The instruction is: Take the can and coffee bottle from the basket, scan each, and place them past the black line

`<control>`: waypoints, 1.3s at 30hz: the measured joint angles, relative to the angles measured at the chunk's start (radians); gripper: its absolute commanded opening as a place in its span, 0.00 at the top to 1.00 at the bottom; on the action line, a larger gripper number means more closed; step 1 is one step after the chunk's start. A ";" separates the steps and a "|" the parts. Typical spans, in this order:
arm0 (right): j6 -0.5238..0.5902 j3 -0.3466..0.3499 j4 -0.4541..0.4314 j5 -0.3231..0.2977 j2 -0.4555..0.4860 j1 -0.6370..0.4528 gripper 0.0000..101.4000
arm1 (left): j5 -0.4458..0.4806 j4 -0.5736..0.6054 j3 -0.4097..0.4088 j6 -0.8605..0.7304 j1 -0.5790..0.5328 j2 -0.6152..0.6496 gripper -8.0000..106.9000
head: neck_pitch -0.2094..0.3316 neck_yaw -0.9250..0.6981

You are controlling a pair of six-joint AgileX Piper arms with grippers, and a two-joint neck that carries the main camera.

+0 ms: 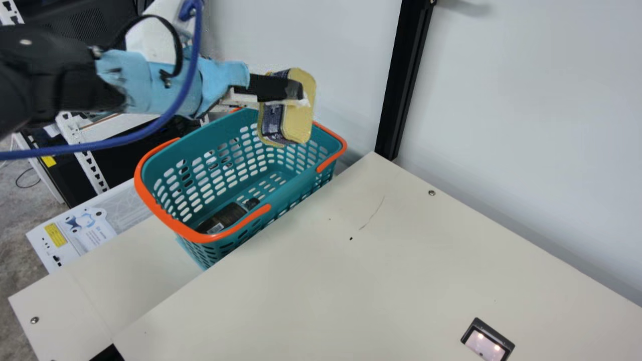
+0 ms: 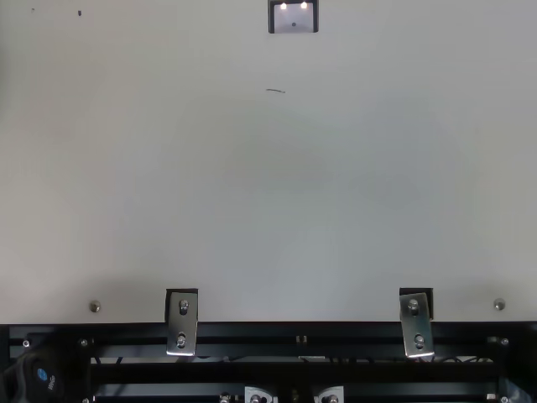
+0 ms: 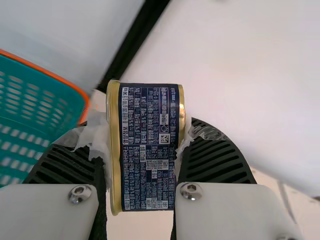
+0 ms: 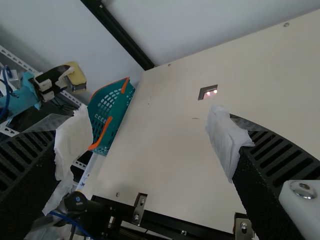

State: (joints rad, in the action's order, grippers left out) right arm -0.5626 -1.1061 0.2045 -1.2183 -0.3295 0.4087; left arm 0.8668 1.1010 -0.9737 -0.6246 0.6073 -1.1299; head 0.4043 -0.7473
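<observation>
In the main view my left gripper (image 1: pixel 291 95) is shut on a gold and dark blue can (image 1: pixel 299 113), held above the basket's far end. The left wrist view shows the can (image 3: pixel 150 145) clamped between the taped fingers of my left gripper (image 3: pixel 145 150). The dark coffee bottle (image 1: pixel 224 216) lies on the floor of the teal basket (image 1: pixel 301 175), at its near end. From the right wrist view, my right gripper (image 4: pixel 150 140) stands open with nothing between its fingers, and the left gripper with the can shows farther off.
A scanner window (image 1: pixel 485 343) is set into the cream table (image 1: pixel 351 281), its lights on. A black post (image 1: pixel 404 80) rises at the table's far corner against the white wall. Orange handles lie along the basket's rim.
</observation>
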 measured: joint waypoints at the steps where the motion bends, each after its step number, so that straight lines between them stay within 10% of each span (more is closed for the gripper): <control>1: 0.000 0.000 0.000 0.000 0.000 0.000 0.00 | 0.023 0.005 0.000 0.025 0.005 0.014 0.84 | 0.000 0.000; 12: 0.000 0.000 0.000 0.000 0.000 0.000 0.00 | 0.343 0.134 0.035 0.358 0.037 0.112 0.84 | -0.005 0.000; 39: 0.000 0.000 0.000 0.000 0.000 0.000 0.00 | 0.347 0.268 0.077 0.682 -0.082 0.173 0.84 | 0.000 -0.005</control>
State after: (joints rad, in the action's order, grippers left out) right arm -0.5626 -1.1061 0.2045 -1.2183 -0.3295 0.4087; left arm 1.2142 1.3690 -0.8963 0.0578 0.5254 -0.9572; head 0.4043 -0.7524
